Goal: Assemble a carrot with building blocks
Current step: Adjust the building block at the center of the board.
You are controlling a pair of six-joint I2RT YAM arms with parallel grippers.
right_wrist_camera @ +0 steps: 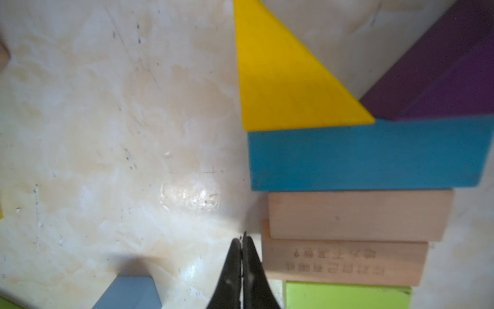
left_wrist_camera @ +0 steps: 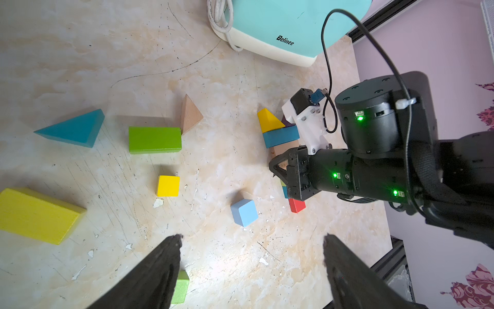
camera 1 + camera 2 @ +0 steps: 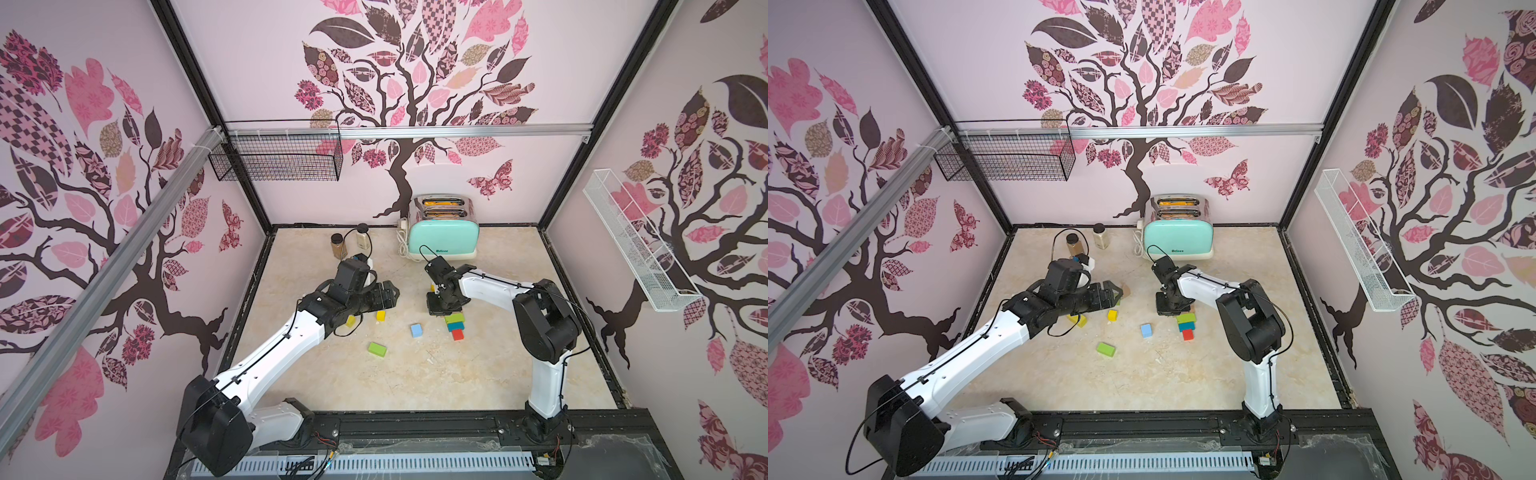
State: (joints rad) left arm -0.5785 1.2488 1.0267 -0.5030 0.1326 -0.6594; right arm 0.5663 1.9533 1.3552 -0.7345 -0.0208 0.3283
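Marble tabletop (image 3: 415, 374) | purple block (image 1: 441, 80): wrist views only | right hand (image 1: 242, 242) closed

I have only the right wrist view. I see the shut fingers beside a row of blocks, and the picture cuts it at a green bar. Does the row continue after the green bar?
Observer: Yes. In both top views a teal block and then a red block follow the green bar in line.
Operator: Where is the left gripper?
Observer: The left gripper hovers open and empty, with a light blue cube just ahead.
Operator: Are there loose blocks elsewhere?
Observer: Yes. The left wrist view shows a teal wedge, a tan wedge and a yellow cube away from the row.
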